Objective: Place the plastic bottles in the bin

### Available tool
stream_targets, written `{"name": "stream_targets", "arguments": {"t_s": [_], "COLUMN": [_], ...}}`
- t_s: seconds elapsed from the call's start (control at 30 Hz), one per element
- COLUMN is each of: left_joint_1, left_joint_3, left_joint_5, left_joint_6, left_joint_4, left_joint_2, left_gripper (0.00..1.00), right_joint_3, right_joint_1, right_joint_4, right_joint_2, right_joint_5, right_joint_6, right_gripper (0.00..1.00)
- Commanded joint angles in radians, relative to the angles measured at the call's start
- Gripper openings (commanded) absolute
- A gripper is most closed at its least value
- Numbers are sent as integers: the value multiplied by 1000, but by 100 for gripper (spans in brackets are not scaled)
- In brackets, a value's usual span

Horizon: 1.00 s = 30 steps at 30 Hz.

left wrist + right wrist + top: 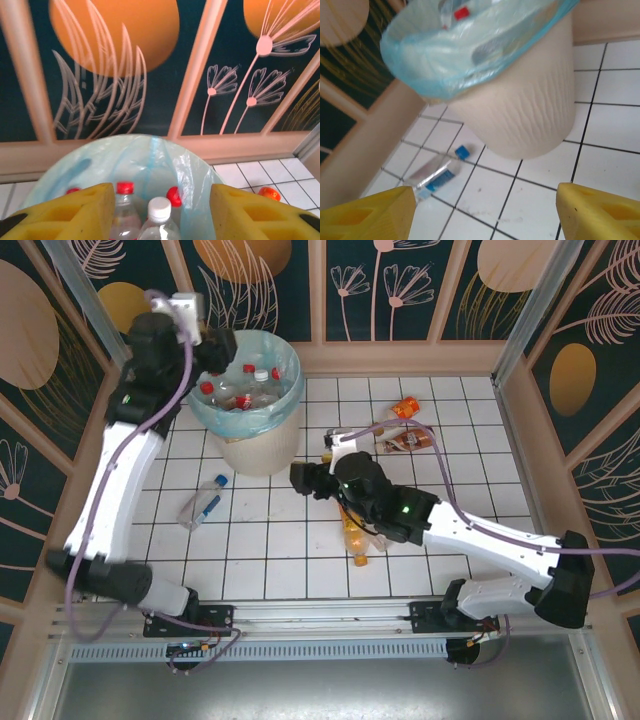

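1. Two grippers, each with jaws apart and nothing between them.
2. Left gripper (222, 350): upper left, over the bin (260, 445) rim. Its wrist view looks past the fingers (75, 212) at capped bottles (159, 220) inside the bin.
3. Right gripper (300, 478): centre, above the tiles, facing the bin.
4. Blue-cap bottle (201, 503): lying on the tiles, lower left of the bin.
5. Orange bottle (355, 537): on the tiles under the right arm.
6. Brown bottle (408, 440) and orange-cap bottle (405, 408): right of the bin.
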Motion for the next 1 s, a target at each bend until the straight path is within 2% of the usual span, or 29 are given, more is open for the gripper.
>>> {"name": "stream_targets", "arguments": {"t_s": [0.0, 0.1, 0.2, 0.27, 0.37, 0.43, 0.6, 0.7, 0.83, 0.97], "left_joint_1": [6, 7, 6, 7, 7, 6, 6, 6, 6, 7], "left_joint_3": [-249, -474, -603, -647, -710, -727, -777, -792, -864, -909], "left_joint_5": [-159, -279, -388, -412, -419, -415, -363, -333, -284, -277], "left_joint_6": [-27, -57, -103, -143, -193, -207, -230, -262, -323, -338], "left_joint_4": [104, 108, -20, -134, -225, -256, -257, -236, -153, -129], "left_joint_2": [-173, -350, -456, -496, -531, -527, -442, -418, -476, -477], "left_gripper": [56, 58, 62, 64, 73, 77, 79, 79, 78, 78], "right_joint_3": [63, 122, 192, 233, 217, 170, 34, -47, -167, -200], "right_joint_1": [29, 75, 117, 141, 151, 150, 116, 64, -30, -72], "right_joint_4": [-69, -62, -51, -49, -12, 25, 67, 15, -83, -239], "right_joint_2": [79, 194, 308, 359, 371, 338, 204, 106, -27, -65], "right_joint_5": [-104, -125, -168, -197, -230, -235, -213, -157, -142, -101], "right_joint_6": [-93, -92, -91, -89, -73, -64, -45, 24, 117, 153], "right_gripper": [74, 74, 73, 73, 73, 72, 72, 72, 72, 74]}}
